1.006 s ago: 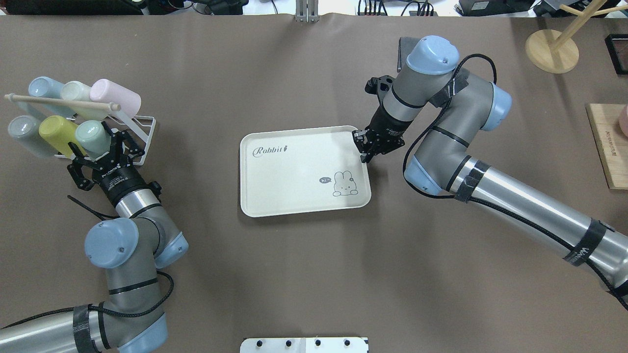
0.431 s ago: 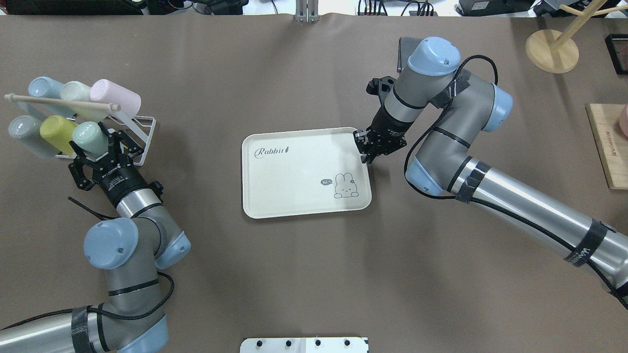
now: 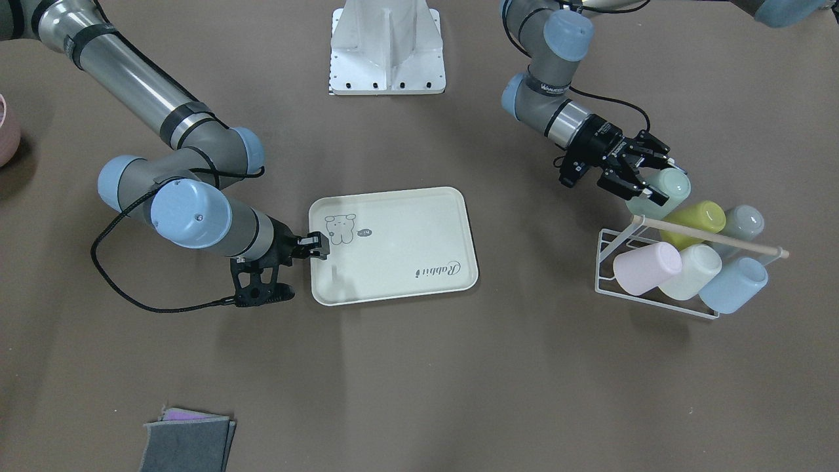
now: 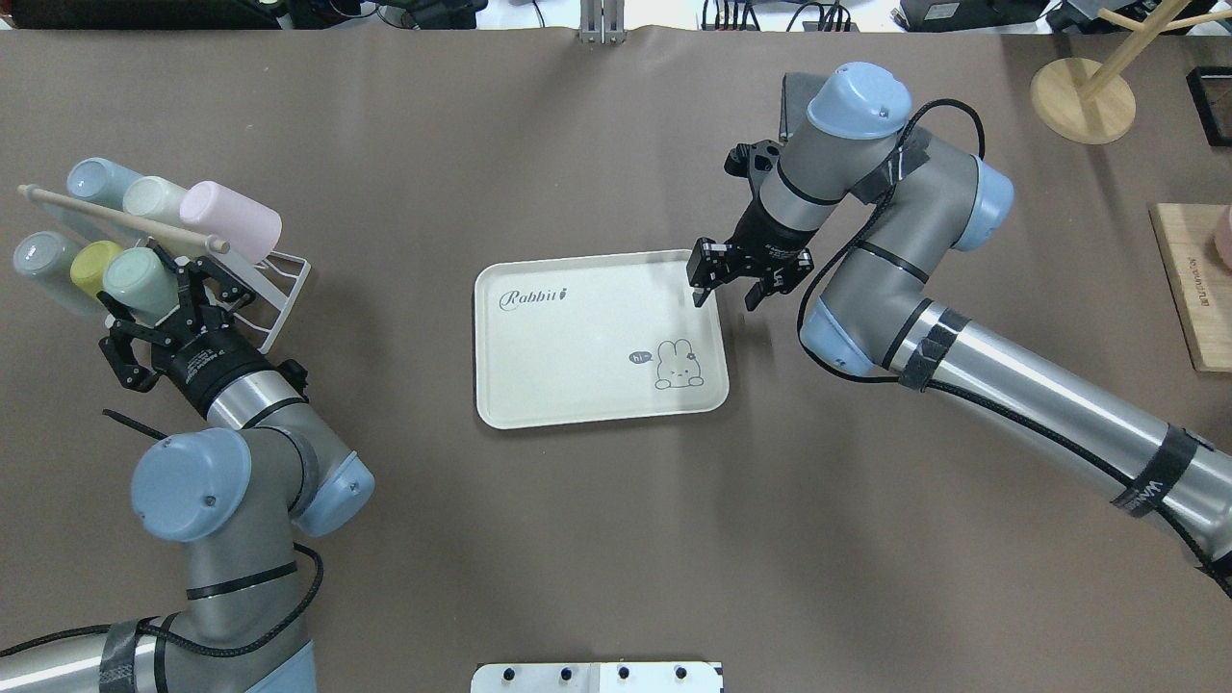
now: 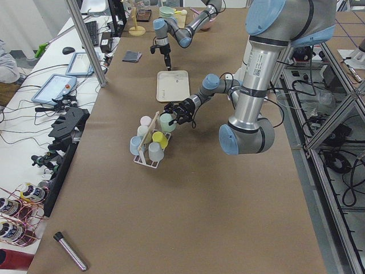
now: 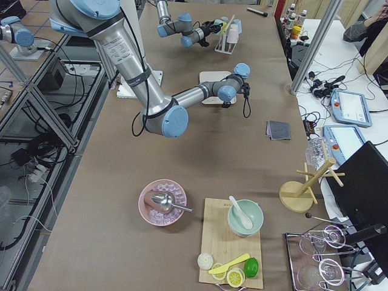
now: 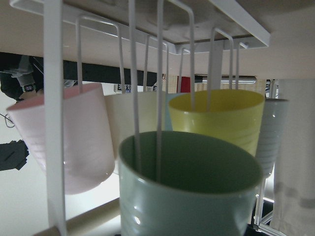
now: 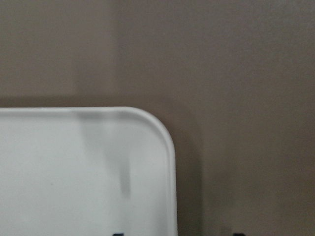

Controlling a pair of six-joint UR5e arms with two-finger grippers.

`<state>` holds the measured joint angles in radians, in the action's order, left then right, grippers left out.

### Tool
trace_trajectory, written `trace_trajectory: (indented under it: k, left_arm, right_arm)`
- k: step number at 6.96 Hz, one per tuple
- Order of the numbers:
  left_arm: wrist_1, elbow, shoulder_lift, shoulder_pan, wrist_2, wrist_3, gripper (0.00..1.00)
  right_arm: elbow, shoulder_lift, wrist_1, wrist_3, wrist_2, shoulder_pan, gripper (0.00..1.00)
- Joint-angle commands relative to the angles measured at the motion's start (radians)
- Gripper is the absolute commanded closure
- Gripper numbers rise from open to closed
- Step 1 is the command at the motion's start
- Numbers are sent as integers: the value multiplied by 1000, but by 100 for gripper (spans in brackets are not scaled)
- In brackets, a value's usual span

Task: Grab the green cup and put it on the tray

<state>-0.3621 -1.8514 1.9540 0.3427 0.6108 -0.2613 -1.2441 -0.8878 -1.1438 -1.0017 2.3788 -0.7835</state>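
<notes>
Snagging risk: left hand (image 4: pixel 149 294) clenches green cup (image 4: pixel 133 272) with rack (image 4: pixel 292 277) prongs inside; lifting askew could drag rack, spilling neighbouring cups (image 4: pixel 231 212). Right hand (image 4: pixel 724 294), released, straddles tray (image 4: pixel 577 366) corner.

Six cups, bunched at nine o'clock: one green cup (image 4: pixel 135 281), one yellow-green cup (image 4: pixel 91 269), one grey cup (image 4: pixel 37 258), one pale blue cup (image 4: pixel 96 181), one cream cup (image 4: pixel 152 197), one pink cup (image 4: pixel 231 219). One wire rack (image 4: pixel 286 306), one wooden rod (image 4: pixel 115 219). One tray (image 4: pixel 577 356), dead centre. One left gripper (image 3: pixel 655 177), one right gripper (image 4: pixel 724 294). One wooden stand (image 4: pixel 1083 101) at one o'clock.
</notes>
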Motion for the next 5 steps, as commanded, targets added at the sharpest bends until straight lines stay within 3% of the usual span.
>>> trace_trajectory:
  k: [1, 3, 5]
  left_arm:
    - [57, -92, 6, 1, 55, -3, 85]
    - [65, -179, 5, 24, 117, -1, 85]
    - [60, -318, 23, 28, 318, 2, 85]
  right_arm:
    - [-20, 1, -5, -2, -1, -57, 0]
    - [-47, 1, -11, -2, -23, -95, 0]
    - [-80, 1, -10, -2, -24, -161, 0]
